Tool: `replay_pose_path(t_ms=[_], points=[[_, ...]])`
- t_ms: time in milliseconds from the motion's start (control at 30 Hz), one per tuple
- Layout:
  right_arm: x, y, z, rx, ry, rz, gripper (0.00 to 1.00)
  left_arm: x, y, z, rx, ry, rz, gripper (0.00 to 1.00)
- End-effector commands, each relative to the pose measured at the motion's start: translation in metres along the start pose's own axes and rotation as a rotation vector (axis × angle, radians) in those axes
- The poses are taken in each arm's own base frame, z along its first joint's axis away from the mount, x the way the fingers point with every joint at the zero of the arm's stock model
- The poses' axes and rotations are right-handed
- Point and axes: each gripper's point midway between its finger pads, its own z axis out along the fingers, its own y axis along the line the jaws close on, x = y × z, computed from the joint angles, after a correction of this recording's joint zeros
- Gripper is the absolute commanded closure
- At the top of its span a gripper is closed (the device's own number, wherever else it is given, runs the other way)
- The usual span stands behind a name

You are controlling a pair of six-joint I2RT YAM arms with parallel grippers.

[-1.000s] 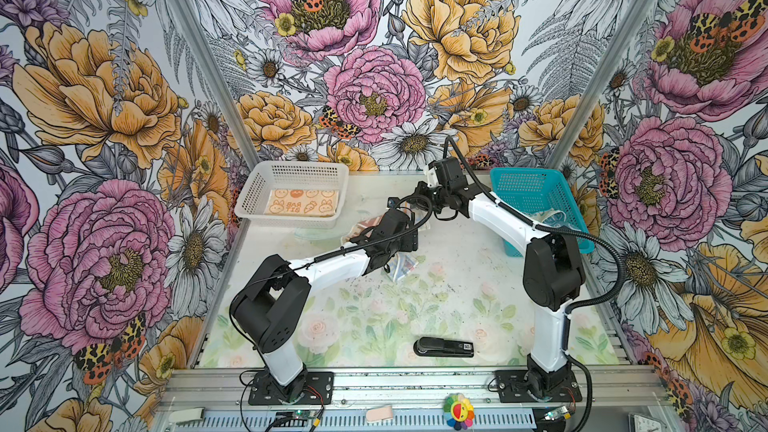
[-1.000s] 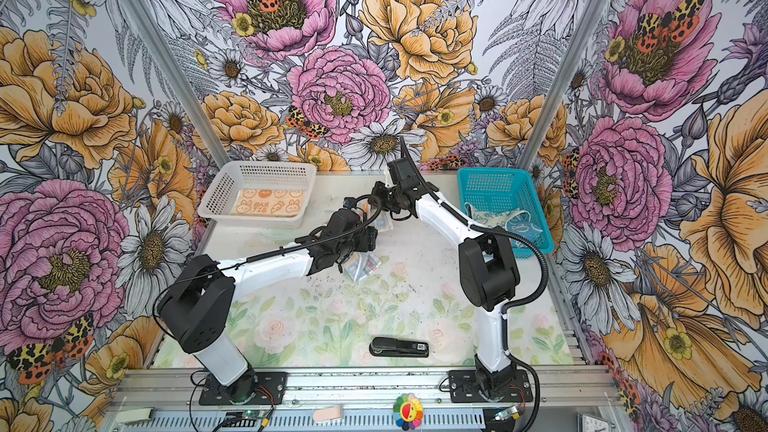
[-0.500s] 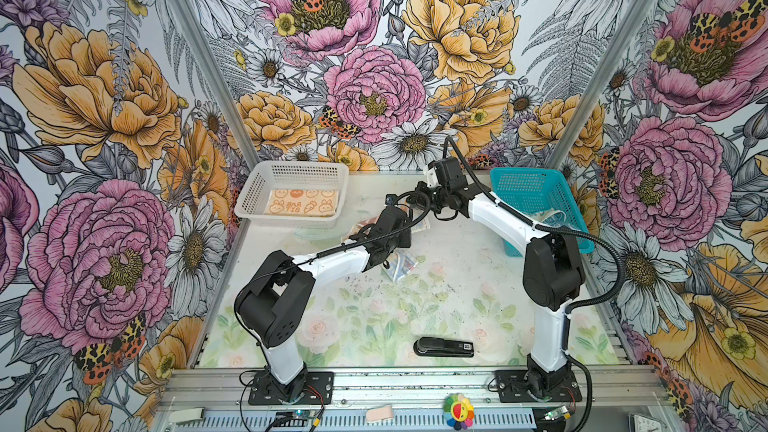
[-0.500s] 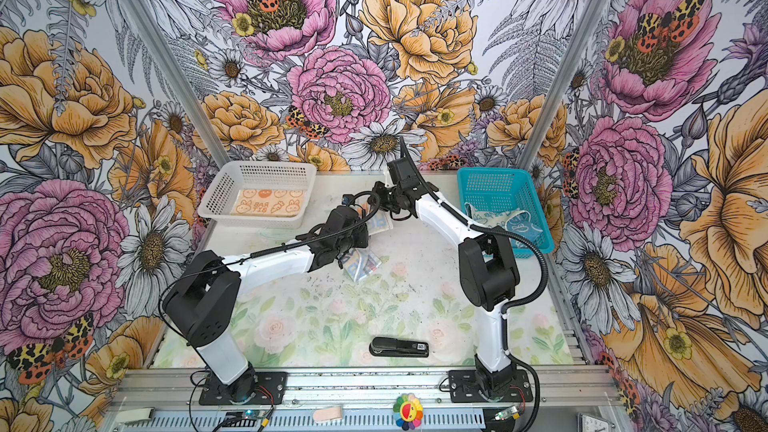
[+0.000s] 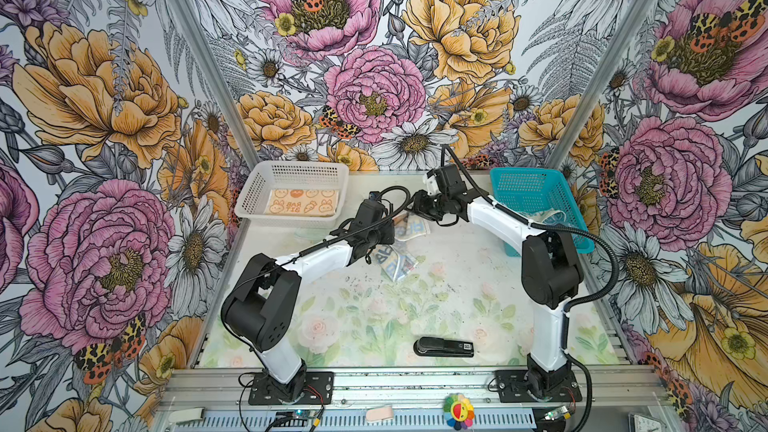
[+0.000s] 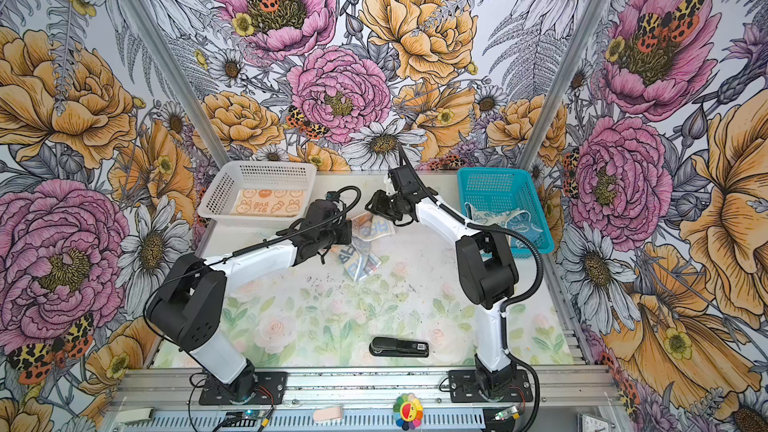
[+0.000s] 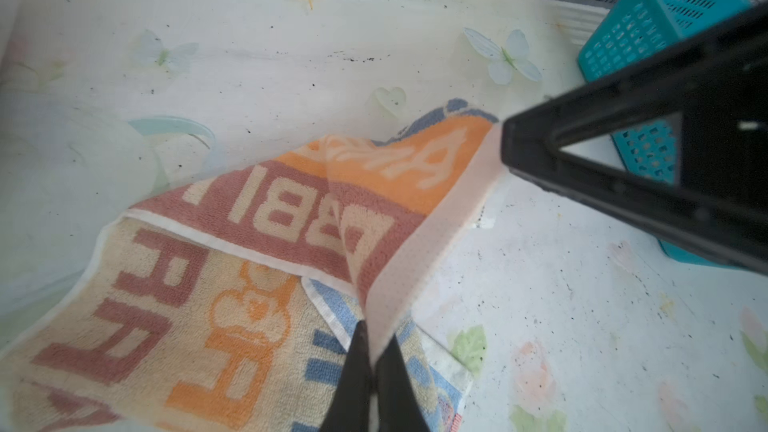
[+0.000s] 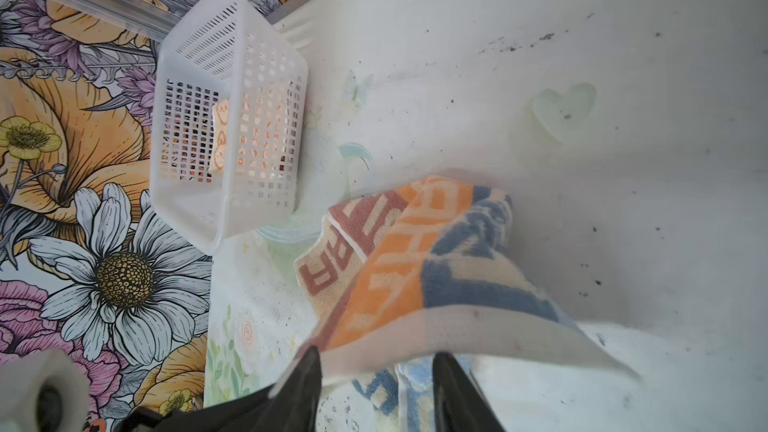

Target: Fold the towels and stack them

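Note:
A striped "RABBIT" towel (image 5: 394, 260) (image 6: 358, 261) in orange, brick, cream and blue lies crumpled at mid-table, one corner lifted. My left gripper (image 5: 384, 235) (image 7: 372, 351) is shut on its white hem (image 7: 419, 251). My right gripper (image 5: 409, 211) (image 8: 376, 357) hovers just behind it, open, with the blurred hem loose between its fingers and the towel (image 8: 415, 251) below. A folded cream bunny towel (image 5: 301, 205) lies in the white basket (image 5: 291, 174). More towels (image 5: 548, 216) sit in the teal basket (image 5: 536, 191).
A black stapler (image 5: 444, 347) lies near the front edge of the floral mat. The white basket (image 8: 232, 118) stands at back left, the teal basket (image 7: 648, 22) at back right. Floral walls close in three sides.
My left gripper moved left, away from the right one, and closed on the towel's hem. My right gripper, shut before, has opened and let the hem go.

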Motion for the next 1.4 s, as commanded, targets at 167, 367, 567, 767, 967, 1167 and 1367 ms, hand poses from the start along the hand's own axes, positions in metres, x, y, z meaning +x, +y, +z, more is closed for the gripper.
replay_pose_path(t_ms=[167, 367, 567, 767, 967, 1167, 1367], points=[[0.024, -0.039, -0.022, 0.109, -0.002, -0.119, 0.34, -0.006, 0.015, -0.016, -0.058, 0.085, 0.047, 1.0], [0.026, -0.066, -0.018, 0.197, -0.006, -0.184, 0.27, -0.012, 0.025, -0.018, -0.093, 0.108, 0.054, 1.0], [0.023, -0.069, 0.002, 0.197, 0.023, -0.244, 0.29, -0.02, 0.025, -0.019, -0.102, 0.117, 0.064, 1.0], [0.025, -0.08, 0.018, 0.235, 0.043, -0.301, 0.36, -0.028, 0.025, -0.019, -0.113, 0.115, 0.073, 1.0], [0.028, -0.085, 0.031, 0.222, 0.064, -0.314, 0.46, -0.031, 0.025, -0.019, -0.118, 0.118, 0.077, 1.0], [0.027, -0.091, 0.044, 0.223, 0.058, -0.332, 0.5, -0.033, 0.027, -0.018, -0.125, 0.124, 0.083, 1.0], [0.02, -0.089, 0.052, 0.201, 0.03, -0.352, 0.53, -0.037, 0.031, -0.018, -0.136, 0.128, 0.084, 1.0]])
